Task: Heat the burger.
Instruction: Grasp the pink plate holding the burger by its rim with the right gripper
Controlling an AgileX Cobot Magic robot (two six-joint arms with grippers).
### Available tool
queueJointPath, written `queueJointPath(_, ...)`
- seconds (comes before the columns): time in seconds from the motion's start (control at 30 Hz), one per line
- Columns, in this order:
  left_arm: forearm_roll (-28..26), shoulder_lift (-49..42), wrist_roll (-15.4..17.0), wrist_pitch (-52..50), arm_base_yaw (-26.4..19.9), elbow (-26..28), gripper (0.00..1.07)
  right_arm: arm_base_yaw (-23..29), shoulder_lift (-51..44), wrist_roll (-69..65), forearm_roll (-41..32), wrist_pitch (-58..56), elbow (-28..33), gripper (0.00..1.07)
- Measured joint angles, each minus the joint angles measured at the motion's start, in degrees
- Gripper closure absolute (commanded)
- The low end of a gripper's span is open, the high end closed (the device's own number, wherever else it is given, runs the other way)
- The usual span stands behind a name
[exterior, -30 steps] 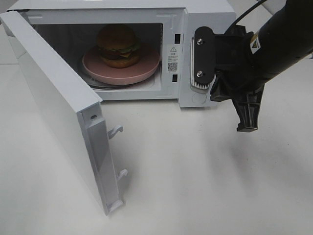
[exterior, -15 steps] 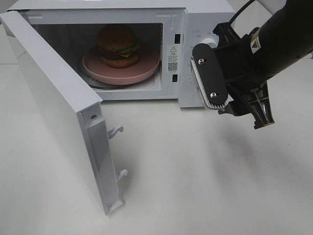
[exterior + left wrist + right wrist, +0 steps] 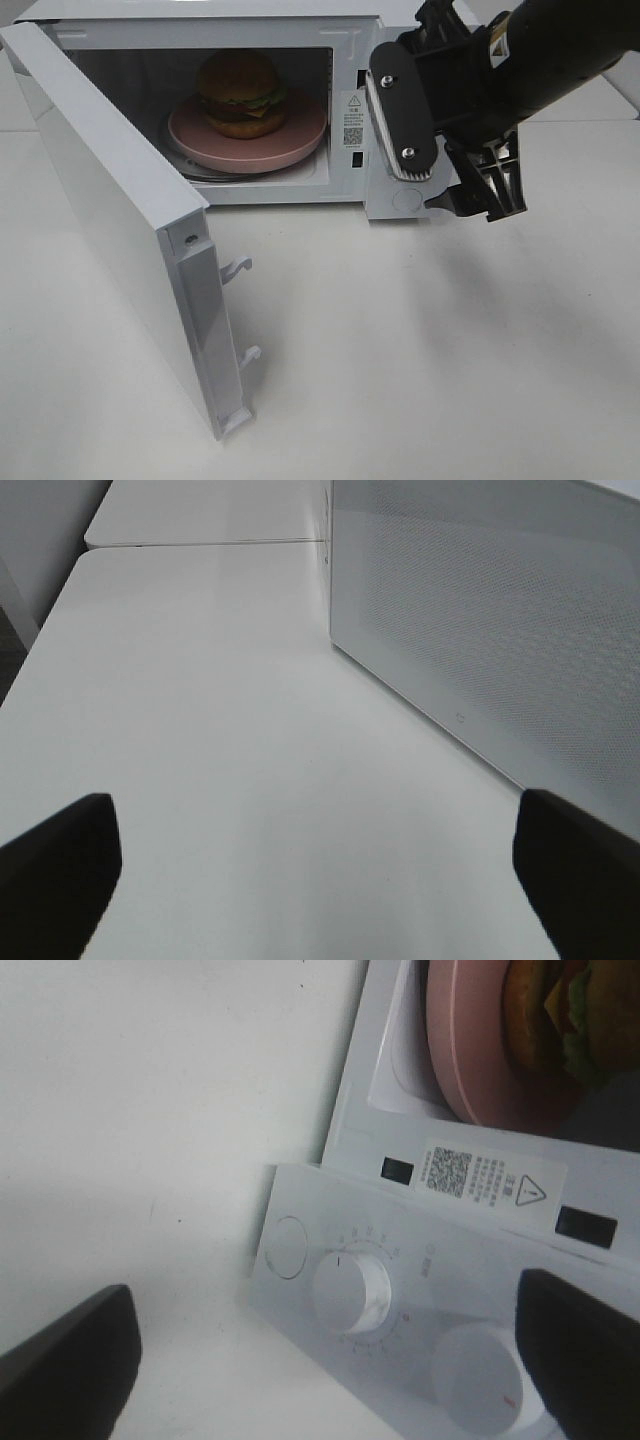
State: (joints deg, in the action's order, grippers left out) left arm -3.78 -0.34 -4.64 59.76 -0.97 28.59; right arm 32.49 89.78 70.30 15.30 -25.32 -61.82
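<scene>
White tabletop spreads under everything, bare in front of the oven. On it stands a white microwave with its door swung wide toward the left of the high view, two latch hooks showing on the door's free edge. Seen from the left wrist camera, the door's dotted outer panel stands upright just beside the left gripper; its two dark fingertips sit far apart at the frame's lower corners, spread wide and holding nothing above the table.

Inside the lit cavity a round pink plate lies on the glass turntable, and the burger sits upright on the middle of that plate, its brown bun on top with lettuce and cheese peeking from the side.

Right of the cavity is the control panel, partly hidden in the high view by the right arm. The right gripper hovers in front of that panel, fingers parted wide with nothing between them, one flat ribbed pad facing the camera. Its wrist view looks onto an upper dial, a second dial, a round button and a warning sticker with a QR code.
</scene>
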Motion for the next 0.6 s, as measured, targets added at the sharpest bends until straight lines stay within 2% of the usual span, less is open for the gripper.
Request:
queueJointPath(0.23, 0.0, 0.0, 0.0, 0.0, 0.0, 0.0, 0.06, 3.0, 5.7, -3.6, 3.6, 1.4, -5.0, 0.11)
queueJointPath(0.6, 0.0, 0.0, 0.0, 0.0, 0.0, 0.0, 0.06, 3.9, 13.5, -4.8, 4.4, 2.6, -11.7, 0.12)
